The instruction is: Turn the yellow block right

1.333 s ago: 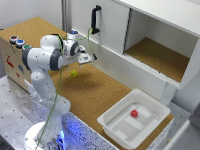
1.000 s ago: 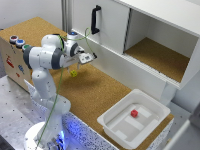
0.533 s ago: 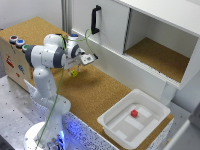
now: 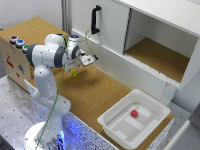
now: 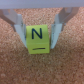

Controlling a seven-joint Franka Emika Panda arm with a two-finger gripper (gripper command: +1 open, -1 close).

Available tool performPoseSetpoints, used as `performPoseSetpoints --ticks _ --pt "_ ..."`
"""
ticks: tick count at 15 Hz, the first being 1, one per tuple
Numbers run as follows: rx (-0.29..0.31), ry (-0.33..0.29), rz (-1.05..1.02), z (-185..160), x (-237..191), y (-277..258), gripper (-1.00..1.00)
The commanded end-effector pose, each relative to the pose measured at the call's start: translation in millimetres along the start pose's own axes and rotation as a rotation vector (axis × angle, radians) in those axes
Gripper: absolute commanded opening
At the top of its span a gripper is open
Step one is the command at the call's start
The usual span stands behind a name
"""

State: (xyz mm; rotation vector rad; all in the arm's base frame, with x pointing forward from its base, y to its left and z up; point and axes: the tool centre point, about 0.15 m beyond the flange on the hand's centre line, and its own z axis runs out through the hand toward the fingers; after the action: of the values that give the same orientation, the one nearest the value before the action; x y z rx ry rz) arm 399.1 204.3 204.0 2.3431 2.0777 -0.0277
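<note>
The yellow block [image 4: 74, 74] is a small yellow-green cube on the cork tabletop [image 4: 100, 95], near the exterior view's left. In the wrist view the yellow block [image 5: 38, 40] shows a dark letter N with a line under it on its facing side. My gripper [image 4: 74, 71] points down over it. A finger [image 5: 20, 29] stands at one side of the block and the other finger [image 5: 60, 29] at the opposite side. The gripper [image 5: 39, 33] is still fairly open and closing around the block. Whether the block rests on the cork or hangs just above it I cannot tell.
A white tray [image 4: 112, 120] holding a small red cube [image 4: 134, 113] stands at the front right of the exterior view. Behind the gripper rises a white cabinet with a black handle [image 4: 95, 19] and an open compartment [image 4: 160, 55]. A wooden box with coloured buttons [image 4: 16, 41] sits at the left.
The arm has lowered slightly. The yellow block has stayed under the gripper, in nearly the same spot.
</note>
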Motion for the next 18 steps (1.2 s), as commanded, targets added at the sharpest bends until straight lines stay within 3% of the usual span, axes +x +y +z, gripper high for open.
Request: performPoseSetpoints --ticks 1,4,8,13,16,18 --pt "-0.042 0.009 0.11 -15.9 -6.9 4.3 -1.0" --pt "-0.04 0.003 0.237 -32.6 -11.7 0.6 -1.0" --pt "0.042 0.012 0.467 -29.5 -15.4 -11.3 -1.0" --pt "0.099 0.049 0.832 -26.0 -7.2 -16.9 -1.0" --pt "0.084 0.056 1.036 -24.7 -11.4 -9.7 -1.0" --pt "0.044 0.042 1.187 -24.9 -17.6 -2.7 -1.0"
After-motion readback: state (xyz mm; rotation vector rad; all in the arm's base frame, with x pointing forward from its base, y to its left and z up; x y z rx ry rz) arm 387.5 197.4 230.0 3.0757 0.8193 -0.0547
